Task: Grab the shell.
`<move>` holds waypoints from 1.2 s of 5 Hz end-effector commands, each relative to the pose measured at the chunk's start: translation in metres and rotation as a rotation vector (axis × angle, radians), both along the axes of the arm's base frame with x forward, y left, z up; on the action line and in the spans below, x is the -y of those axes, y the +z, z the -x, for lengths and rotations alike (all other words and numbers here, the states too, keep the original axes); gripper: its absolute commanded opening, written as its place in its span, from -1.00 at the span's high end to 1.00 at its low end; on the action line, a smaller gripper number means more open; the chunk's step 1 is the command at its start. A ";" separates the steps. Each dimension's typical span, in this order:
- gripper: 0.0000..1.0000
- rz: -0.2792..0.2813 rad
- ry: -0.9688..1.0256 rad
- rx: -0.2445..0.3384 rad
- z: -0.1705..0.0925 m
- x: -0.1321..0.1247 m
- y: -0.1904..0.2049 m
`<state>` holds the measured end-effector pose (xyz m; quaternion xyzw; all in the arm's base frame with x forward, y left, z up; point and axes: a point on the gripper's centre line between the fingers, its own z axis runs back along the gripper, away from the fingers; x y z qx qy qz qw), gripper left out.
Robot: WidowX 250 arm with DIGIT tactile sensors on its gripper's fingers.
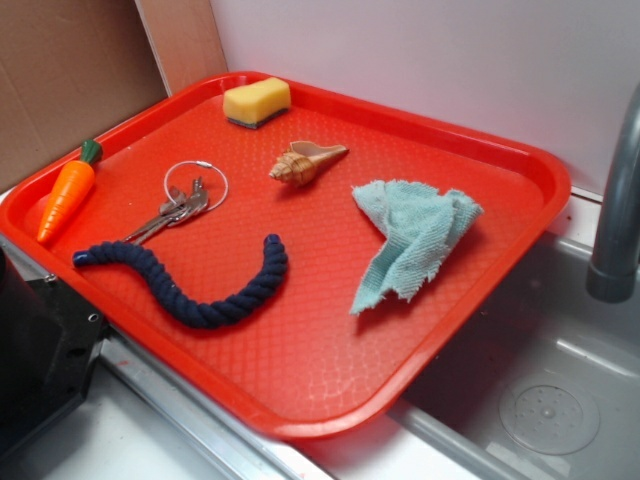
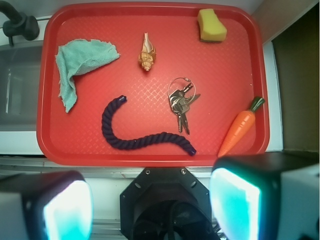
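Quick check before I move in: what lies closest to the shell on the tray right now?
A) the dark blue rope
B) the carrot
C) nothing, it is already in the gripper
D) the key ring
D: the shell lies free on the tray, with the key ring nearest.

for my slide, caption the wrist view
Open gripper above red tray holding shell, keys, rope, cloth.
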<state>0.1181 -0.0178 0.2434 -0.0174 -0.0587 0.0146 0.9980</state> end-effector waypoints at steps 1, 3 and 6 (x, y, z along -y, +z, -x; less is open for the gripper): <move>-1.00 0.000 0.000 0.000 0.000 0.000 0.000; -1.00 -0.020 0.029 0.040 -0.018 -0.001 -0.009; -1.00 0.016 0.297 0.157 -0.085 -0.023 -0.057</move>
